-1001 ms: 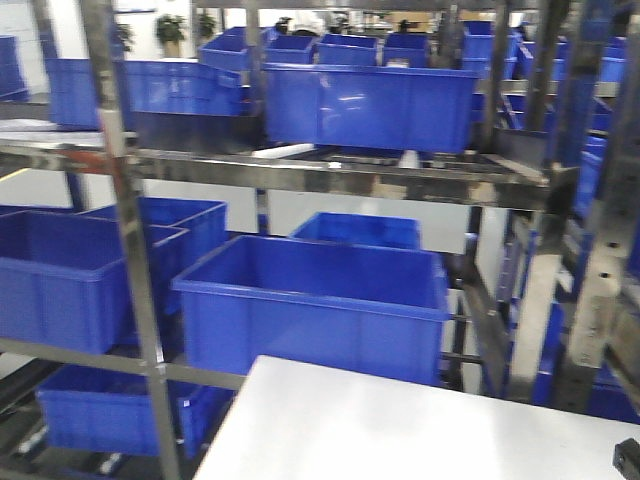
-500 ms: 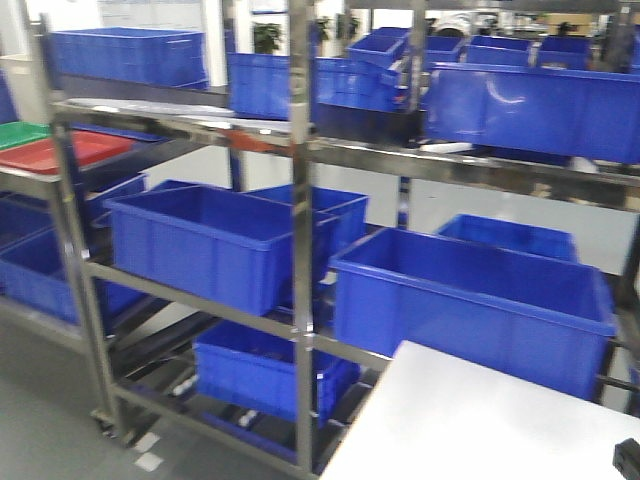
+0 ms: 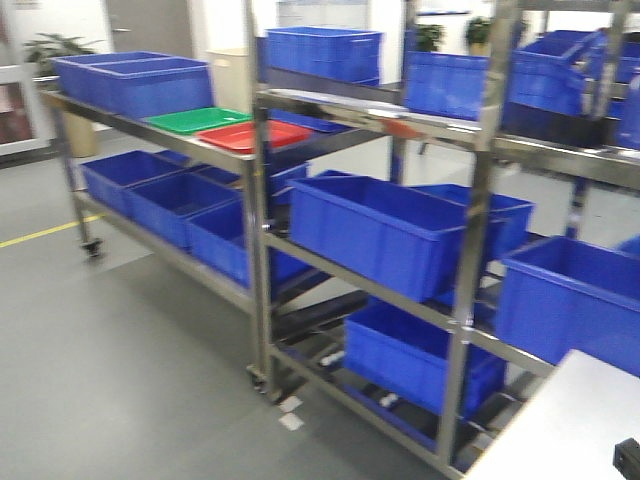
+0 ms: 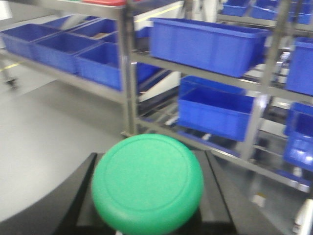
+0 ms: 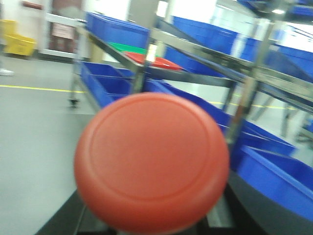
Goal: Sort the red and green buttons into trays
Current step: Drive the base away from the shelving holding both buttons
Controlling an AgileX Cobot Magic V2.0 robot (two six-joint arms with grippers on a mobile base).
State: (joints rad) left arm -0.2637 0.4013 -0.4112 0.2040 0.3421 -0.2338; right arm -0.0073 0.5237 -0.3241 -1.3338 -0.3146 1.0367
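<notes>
In the left wrist view the green button (image 4: 146,183) fills the lower centre, its domed cap towards the camera. My left gripper (image 4: 149,157) is shut on it, with a black finger on each side. The red button (image 5: 151,161) fills the right wrist view the same way, held in my shut right gripper (image 5: 151,198). The green tray (image 3: 195,121) and the red tray (image 3: 255,136) lie side by side on the top shelf of a steel rack, far to the left in the front view. Both trays look empty. Neither arm shows in the front view.
Steel racks (image 3: 258,200) loaded with deep blue crates (image 3: 385,235) span the view on three levels. A white table corner (image 3: 570,430) sits at the bottom right with a small black part (image 3: 628,458) at its edge. Grey floor (image 3: 120,350) with a yellow line lies to the left.
The front view has swung left along the racks. The crates slid to the right in the picture, the white table shrank to a corner, and the two trays now stand nearer the middle.
</notes>
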